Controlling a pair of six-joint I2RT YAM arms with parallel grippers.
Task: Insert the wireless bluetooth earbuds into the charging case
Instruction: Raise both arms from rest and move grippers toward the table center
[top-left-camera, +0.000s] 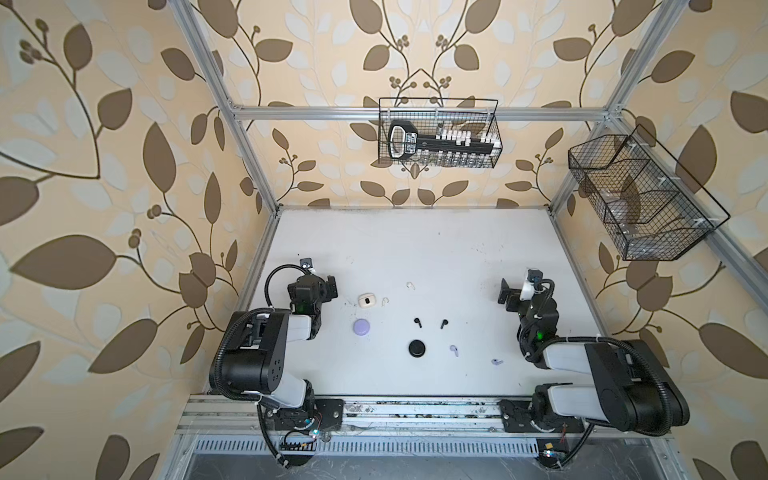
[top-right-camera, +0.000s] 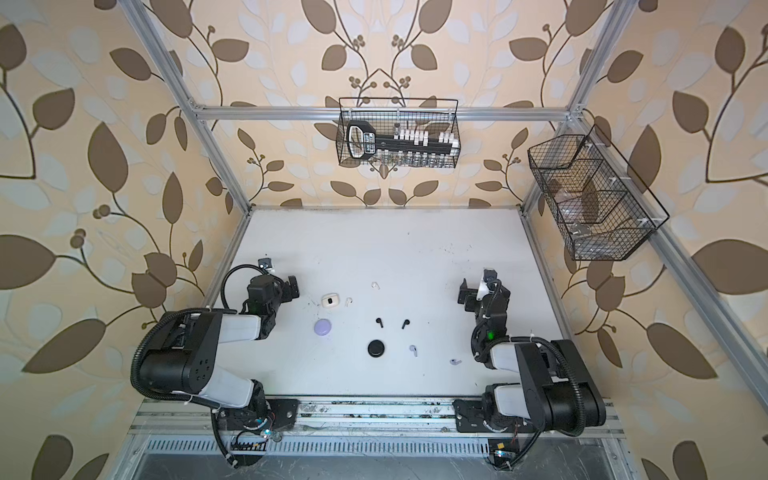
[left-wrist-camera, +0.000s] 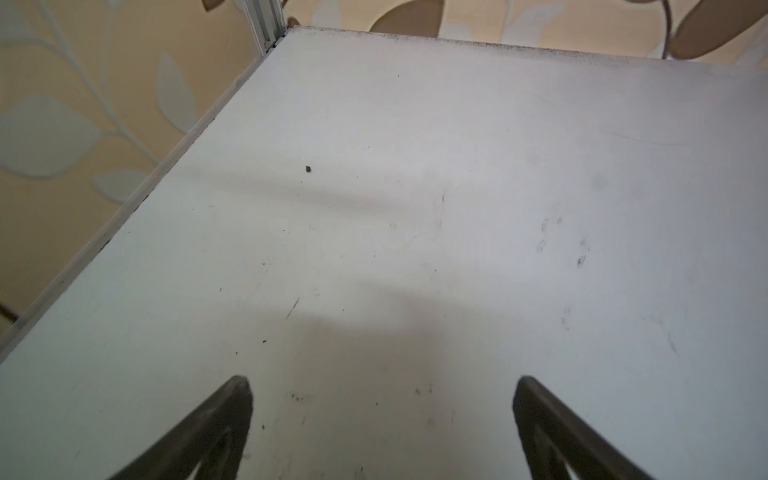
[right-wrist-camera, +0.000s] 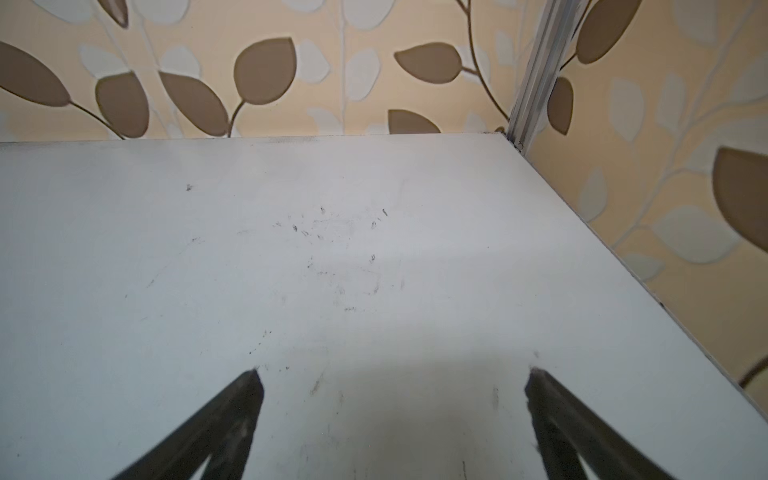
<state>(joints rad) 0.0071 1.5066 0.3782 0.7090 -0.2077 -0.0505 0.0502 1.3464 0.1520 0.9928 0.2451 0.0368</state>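
- Here, tabletop (top-left-camera: 415, 249): white, scuffed.
- Left end effector (left-wrist-camera: 382, 382), right end effector (right-wrist-camera: 395, 374): jaws wide apart, empty, at opposite sides.
- White charging case (top-left-camera: 366, 300), lavender charging case (top-left-camera: 360, 326), black charging case (top-left-camera: 417, 348): between the arms.
- White earbuds (top-left-camera: 410, 285), black earbuds (top-left-camera: 417, 321), lavender earbuds (top-left-camera: 453, 350): loose on the tabletop, outside the cases.

Small things crowd round the black case (top-left-camera: 417, 348); the rest of the table (top-left-camera: 415, 249) lies open
Just beyond the black case two black earbuds (top-left-camera: 417, 321) lie with a gap between them; to its right, two lavender earbuds (top-left-camera: 453, 350) well apart; to its left and farther back, the lavender case (top-left-camera: 361, 326) and white case (top-left-camera: 366, 300), a white earbud (top-left-camera: 385, 301) just beside the latter. Past these the far table is bare
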